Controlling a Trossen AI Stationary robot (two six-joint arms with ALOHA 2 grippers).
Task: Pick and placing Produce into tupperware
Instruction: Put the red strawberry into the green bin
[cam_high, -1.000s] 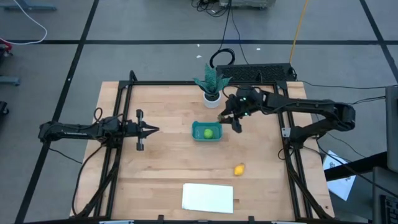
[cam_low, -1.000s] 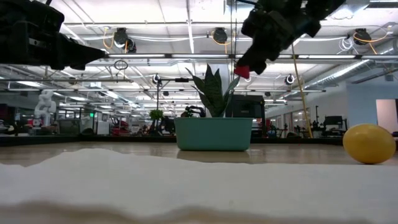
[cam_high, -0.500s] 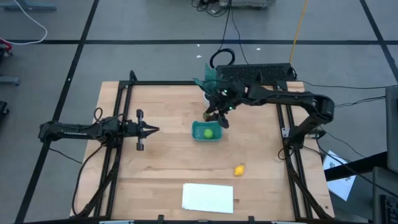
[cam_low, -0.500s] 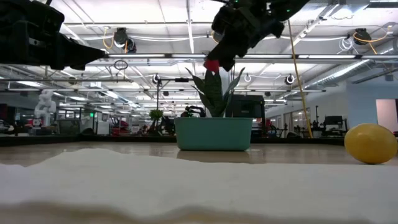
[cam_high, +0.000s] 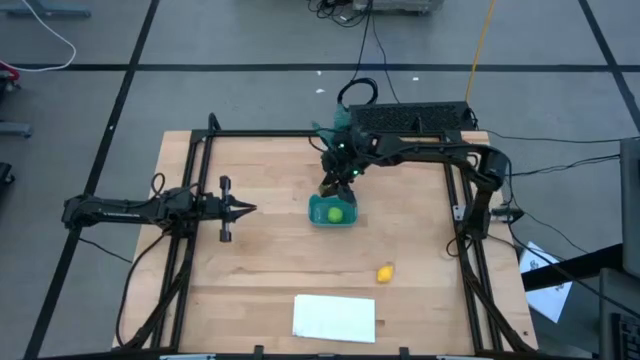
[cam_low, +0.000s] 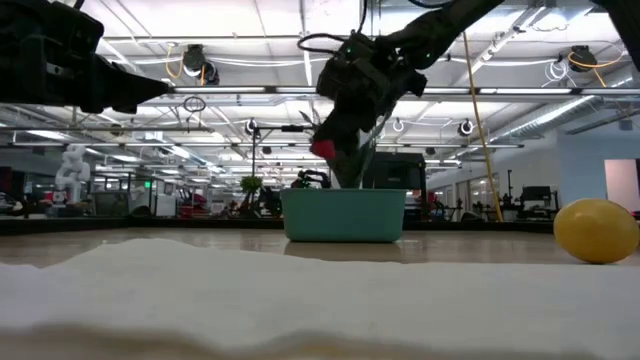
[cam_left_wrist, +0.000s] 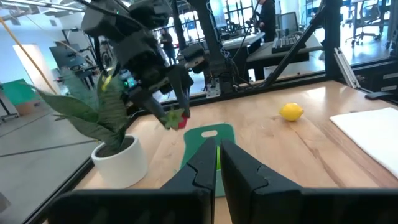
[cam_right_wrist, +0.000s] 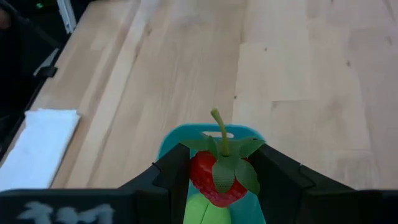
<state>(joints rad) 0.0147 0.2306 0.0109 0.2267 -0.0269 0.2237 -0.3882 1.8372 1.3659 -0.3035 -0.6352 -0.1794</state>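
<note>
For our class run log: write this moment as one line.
right tool: shut on strawberry | above tupperware | lime: inside | lemon: on table | left tool: idle

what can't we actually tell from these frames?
- Low view: inside of the shallow teal plastic tupperware is hidden by its own wall; the round lime-green toy fruit shows only from above.
- High view: the small red toy strawberry is hidden under the right pincer.
- Left wrist view: the left pincer covers part of the tupperware.
- Low view: left pincer's back end is cut off.
</note>
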